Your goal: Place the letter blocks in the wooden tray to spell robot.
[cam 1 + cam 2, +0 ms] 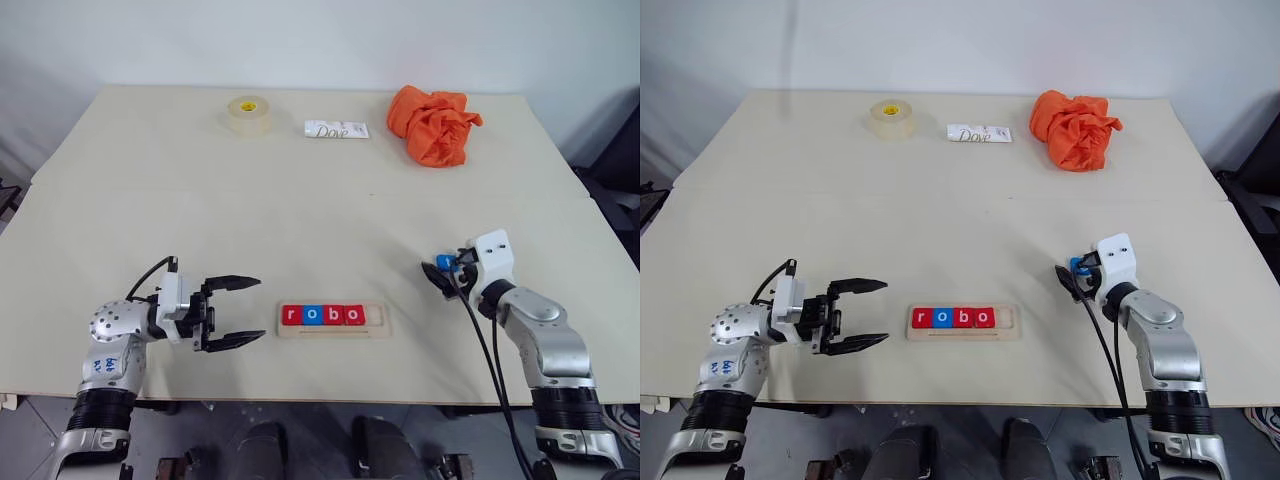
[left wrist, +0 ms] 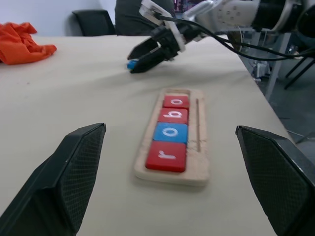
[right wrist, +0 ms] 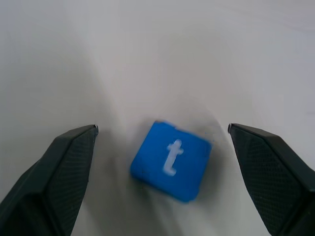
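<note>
The wooden tray (image 1: pixel 382 322) lies near the table's front edge, between my two arms. Four letter blocks sit in it and read r (image 1: pixel 291 315), o (image 1: pixel 311 315), b (image 1: pixel 332 315), o (image 1: pixel 352 315); the slot at its right end is bare. A blue t block (image 3: pixel 171 160) lies flat on the table to the right of the tray. My right gripper (image 1: pixel 438 274) is open, with one finger on each side of the t block and a gap to it on both. My left gripper (image 1: pixel 240 312) stands open just left of the tray, pointing at it, holding nothing.
Along the far edge sit a roll of tape (image 1: pixel 248 115), a white Dove packet (image 1: pixel 336 129) and a crumpled orange cloth (image 1: pixel 432 124). A seam crosses the table (image 1: pixel 300 230) at mid-depth. The tray lies close to the front edge.
</note>
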Available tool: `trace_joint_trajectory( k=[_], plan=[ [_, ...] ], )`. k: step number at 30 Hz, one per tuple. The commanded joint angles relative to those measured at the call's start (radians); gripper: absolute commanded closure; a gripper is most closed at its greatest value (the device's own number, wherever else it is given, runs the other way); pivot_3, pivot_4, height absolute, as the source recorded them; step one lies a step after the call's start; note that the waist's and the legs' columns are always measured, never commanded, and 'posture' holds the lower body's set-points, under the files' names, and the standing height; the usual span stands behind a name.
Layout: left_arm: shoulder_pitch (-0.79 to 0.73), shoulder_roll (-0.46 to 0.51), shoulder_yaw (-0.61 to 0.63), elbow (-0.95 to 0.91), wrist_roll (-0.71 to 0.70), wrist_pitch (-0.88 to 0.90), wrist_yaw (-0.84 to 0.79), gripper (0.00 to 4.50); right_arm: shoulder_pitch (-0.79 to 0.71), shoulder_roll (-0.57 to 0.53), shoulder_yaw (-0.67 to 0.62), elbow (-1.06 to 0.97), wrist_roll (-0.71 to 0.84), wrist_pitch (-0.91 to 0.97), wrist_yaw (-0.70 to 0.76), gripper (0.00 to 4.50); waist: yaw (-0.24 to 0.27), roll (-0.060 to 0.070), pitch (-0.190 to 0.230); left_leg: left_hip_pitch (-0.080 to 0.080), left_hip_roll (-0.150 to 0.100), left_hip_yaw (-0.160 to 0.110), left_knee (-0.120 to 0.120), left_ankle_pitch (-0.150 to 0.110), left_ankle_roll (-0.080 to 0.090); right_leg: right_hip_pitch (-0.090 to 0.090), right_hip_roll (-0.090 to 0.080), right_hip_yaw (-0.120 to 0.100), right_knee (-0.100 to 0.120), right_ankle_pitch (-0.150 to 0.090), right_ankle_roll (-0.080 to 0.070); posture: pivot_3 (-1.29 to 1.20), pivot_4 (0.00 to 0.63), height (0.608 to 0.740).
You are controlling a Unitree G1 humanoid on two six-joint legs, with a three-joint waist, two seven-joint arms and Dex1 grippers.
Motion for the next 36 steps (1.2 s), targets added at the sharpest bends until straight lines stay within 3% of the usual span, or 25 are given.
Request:
trace_joint_trajectory(
  k=[1, 12, 24, 27, 34, 36],
  plan=[
    [0.037, 0.022, 0.029, -0.064, -0.023, 0.006, 0.014, 0.0, 0.01, 0.018, -0.01, -0.018, -0.019, 0.011, -0.065, 0.07, -0.001, 0.0, 0.0, 0.0, 0.0, 0.0, 0.0, 0.0, 0.0, 0.0, 0.0, 0.0, 0.0, 0.0, 0.0, 0.0, 0.15, 0.74],
    [0.069, 0.023, 0.037, -0.1, -0.024, 0.019, 0.035, 0.0, 0.135, 0.209, -0.002, -0.286, -0.002, 0.186, -0.272, 0.07, -0.006, 0.0, 0.0, 0.001, 0.001, 0.0, -0.001, 0.0, 0.0, 0.0, 0.0, 0.0, 0.001, 0.0, -0.001, 0.0, 0.15, 0.74],
    [0.018, 0.022, 0.019, -0.075, -0.016, 0.032, 0.018, 0.0, 0.068, 0.286, -0.043, -0.161, -0.006, 0.158, -0.377, 0.07, -0.024, 0.0, 0.0, 0.002, 0.002, -0.001, -0.001, 0.0, 0.0, 0.0, 0.001, 0.0, 0.002, 0.0, -0.001, 0.0, 0.15, 0.74],
    [0.011, 0.024, 0.017, -0.067, -0.016, 0.032, 0.013, 0.0, 0.055, 0.295, -0.054, -0.128, -0.005, 0.131, -0.395, 0.67, -0.024, -0.001, -0.001, 0.002, 0.002, -0.001, -0.001, 0.0, 0.0, 0.001, 0.001, 0.0, 0.002, 0.0, -0.001, 0.0, 0.15, 0.74],
    [0.004, 0.027, 0.018, -0.044, -0.018, 0.032, -0.007, 0.0, 0.047, 0.29, -0.064, -0.206, 0.033, 0.148, -0.374, 3.0, -0.023, -0.001, -0.001, 0.002, 0.001, -0.001, -0.001, 0.0, 0.0, 0.0, 0.0, 0.0, 0.001, 0.0, -0.001, 0.0, 0.15, 0.74],
    [0.001, 0.032, 0.019, -0.023, -0.015, 0.027, -0.021, 0.0, 0.071, 0.289, -0.066, -0.326, 0.075, 0.197, -0.359, 3.02, -0.022, 0.0, 0.0, 0.001, 0.001, -0.001, -0.001, 0.0, 0.0, 0.0, 0.0, 0.0, 0.001, 0.0, -0.001, 0.0, 0.15, 0.74]
  ],
)
